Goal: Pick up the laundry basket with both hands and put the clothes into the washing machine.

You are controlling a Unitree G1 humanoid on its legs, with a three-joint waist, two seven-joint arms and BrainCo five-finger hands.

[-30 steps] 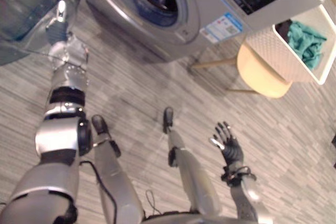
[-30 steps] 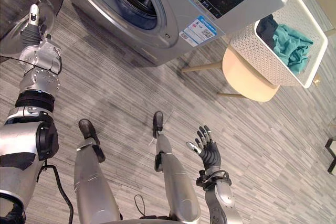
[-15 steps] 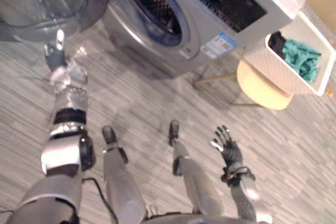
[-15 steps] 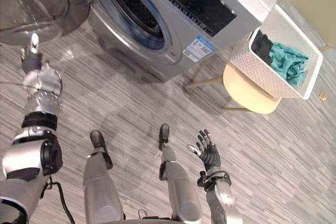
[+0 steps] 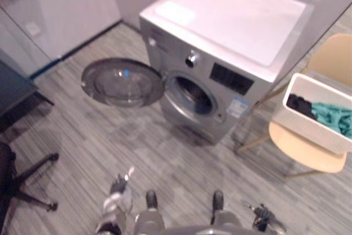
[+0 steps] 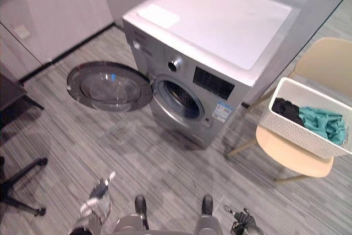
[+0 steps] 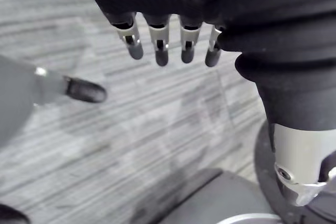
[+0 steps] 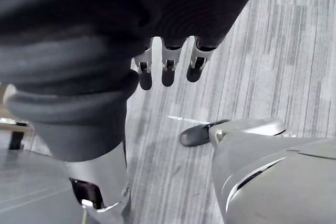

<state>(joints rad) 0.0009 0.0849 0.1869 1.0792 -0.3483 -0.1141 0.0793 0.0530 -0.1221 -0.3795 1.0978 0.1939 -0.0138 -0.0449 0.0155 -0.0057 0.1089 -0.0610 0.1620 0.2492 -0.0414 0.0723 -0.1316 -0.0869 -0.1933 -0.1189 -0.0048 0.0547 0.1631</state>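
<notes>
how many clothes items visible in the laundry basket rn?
2: a black piece at the end of the basket nearer the washing machine, and a teal piece beside it, toward the other end. More may be hidden underneath.

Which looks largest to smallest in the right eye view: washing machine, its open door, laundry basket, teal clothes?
1. washing machine
2. open door and laundry basket: alike, unranked
3. teal clothes

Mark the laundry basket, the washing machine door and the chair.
laundry basket (image 6: pixel 302 138), right eye view, its white front wall.
washing machine door (image 6: pixel 110 87), right eye view, middle of its glass.
chair (image 6: pixel 281 157), right eye view, bare seat below the basket.
</notes>
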